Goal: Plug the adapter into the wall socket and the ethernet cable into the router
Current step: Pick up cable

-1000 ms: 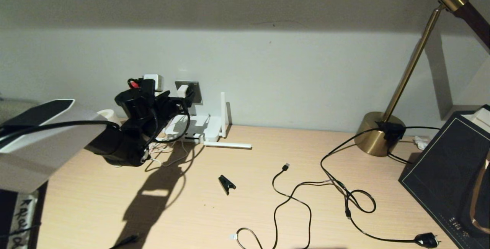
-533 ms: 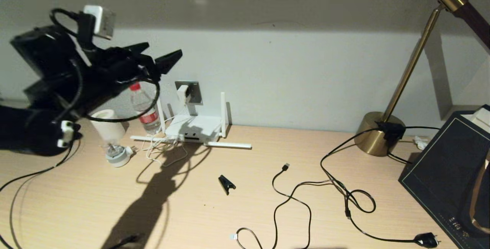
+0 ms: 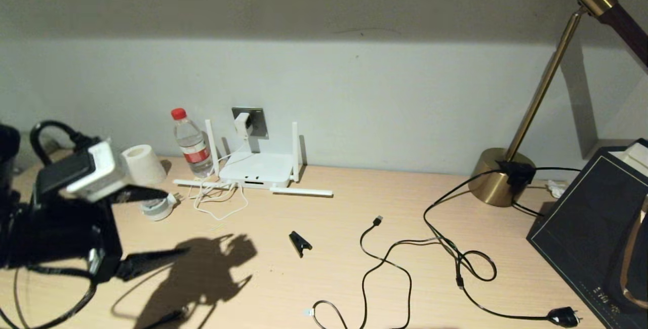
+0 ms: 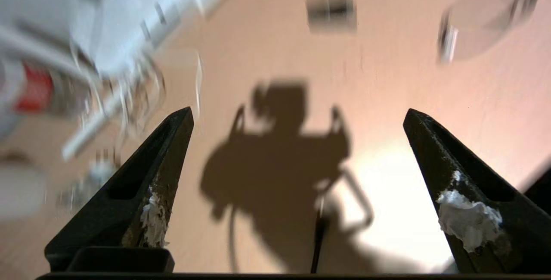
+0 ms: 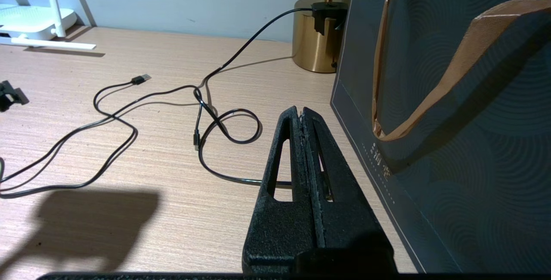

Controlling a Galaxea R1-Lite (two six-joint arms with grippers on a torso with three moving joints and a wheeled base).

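With the small white cube-shaped adapter (image 3: 242, 122) sitting in the square grey wall socket (image 3: 257, 119), the left tool (image 3: 152, 228), jaws spread wide and empty near the table's (image 3: 354, 278) left edge, is risking a snag on loose black cables (image 3: 405, 258) when fetching the ethernet lead; the right tool (image 5: 303, 116) is resting closed.

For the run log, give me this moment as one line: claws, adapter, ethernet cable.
left claw: open, empty, over desk | right claw: shut, parked | adapter: in wall socket | ethernet cable: loose on desk

Adapter (image 3: 242, 123) sits in wall socket (image 3: 254, 120), router (image 3: 256, 169) just below.
L gripper (image 3: 152, 228) at lower left, fingers apart, w/ nothing between them.
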